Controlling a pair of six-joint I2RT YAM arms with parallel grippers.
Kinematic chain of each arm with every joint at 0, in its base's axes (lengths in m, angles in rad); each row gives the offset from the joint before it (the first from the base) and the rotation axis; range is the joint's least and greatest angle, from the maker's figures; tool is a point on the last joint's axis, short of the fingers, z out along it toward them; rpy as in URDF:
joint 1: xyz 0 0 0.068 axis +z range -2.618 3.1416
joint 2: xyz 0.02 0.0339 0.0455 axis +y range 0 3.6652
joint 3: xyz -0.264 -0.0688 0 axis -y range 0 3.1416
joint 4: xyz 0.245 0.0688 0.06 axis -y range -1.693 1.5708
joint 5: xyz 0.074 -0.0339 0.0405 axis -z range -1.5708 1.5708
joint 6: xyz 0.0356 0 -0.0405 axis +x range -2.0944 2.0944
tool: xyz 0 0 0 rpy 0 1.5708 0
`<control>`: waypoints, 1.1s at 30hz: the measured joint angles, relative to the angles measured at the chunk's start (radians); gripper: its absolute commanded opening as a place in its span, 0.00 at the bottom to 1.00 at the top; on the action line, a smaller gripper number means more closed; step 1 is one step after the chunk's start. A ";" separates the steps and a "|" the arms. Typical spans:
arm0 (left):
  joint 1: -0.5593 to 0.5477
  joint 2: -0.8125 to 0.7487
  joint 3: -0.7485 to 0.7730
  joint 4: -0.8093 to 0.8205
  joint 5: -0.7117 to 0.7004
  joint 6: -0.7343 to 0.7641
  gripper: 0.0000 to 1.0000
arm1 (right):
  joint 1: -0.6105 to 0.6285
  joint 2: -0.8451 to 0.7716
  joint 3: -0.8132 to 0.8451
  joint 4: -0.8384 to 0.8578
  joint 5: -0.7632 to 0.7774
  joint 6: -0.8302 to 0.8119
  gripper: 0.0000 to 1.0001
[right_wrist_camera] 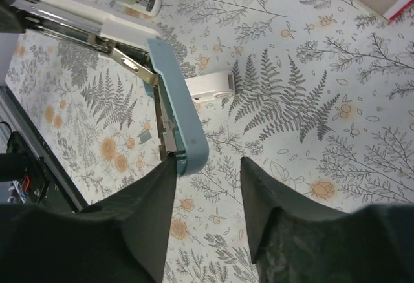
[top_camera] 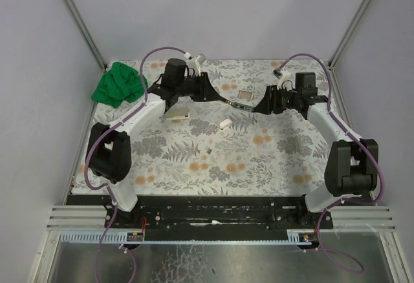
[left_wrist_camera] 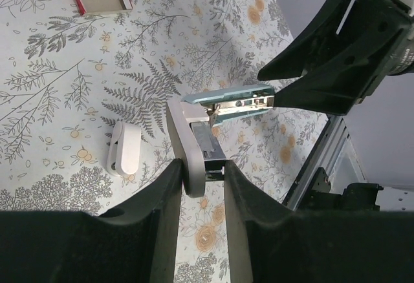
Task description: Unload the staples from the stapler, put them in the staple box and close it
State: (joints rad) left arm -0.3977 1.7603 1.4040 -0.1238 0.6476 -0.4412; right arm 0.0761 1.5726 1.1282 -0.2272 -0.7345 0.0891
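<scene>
The stapler hangs above the cloth, swung open between both arms. My left gripper is shut on the end of its white base. Its blue cover is folded away from the metal staple rail. My right gripper is open; only its left finger touches the blue cover's tip, and the gap between the fingers holds nothing. A tiny silvery-grey bit, the staples, lies loose on the cloth below.
A small white stapler lies on the floral cloth under the open one. A red-and-white box sits behind it. A pale wedge-shaped object rests under the left arm. A green rag is bunched at the back left corner.
</scene>
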 measured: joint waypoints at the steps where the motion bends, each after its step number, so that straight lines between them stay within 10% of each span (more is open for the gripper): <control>1: 0.000 0.000 0.000 0.002 0.000 0.000 0.00 | 0.000 -0.005 0.000 0.000 -0.016 -0.004 0.60; 8: -0.006 0.002 -0.002 0.010 0.003 -0.012 0.00 | 0.005 -0.029 0.064 -0.001 -0.100 -0.006 0.65; 19: -0.019 0.002 -0.016 0.018 0.000 -0.016 0.00 | 0.036 -0.026 0.087 -0.031 -0.169 0.018 0.33; 33: -0.023 0.002 -0.025 0.017 -0.021 -0.018 0.00 | 0.053 -0.018 0.087 -0.127 -0.151 -0.060 0.50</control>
State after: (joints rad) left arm -0.4206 1.7618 1.3788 -0.1066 0.6262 -0.4595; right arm 0.1287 1.5551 1.2148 -0.3538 -0.8860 0.0296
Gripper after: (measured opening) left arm 0.268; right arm 0.503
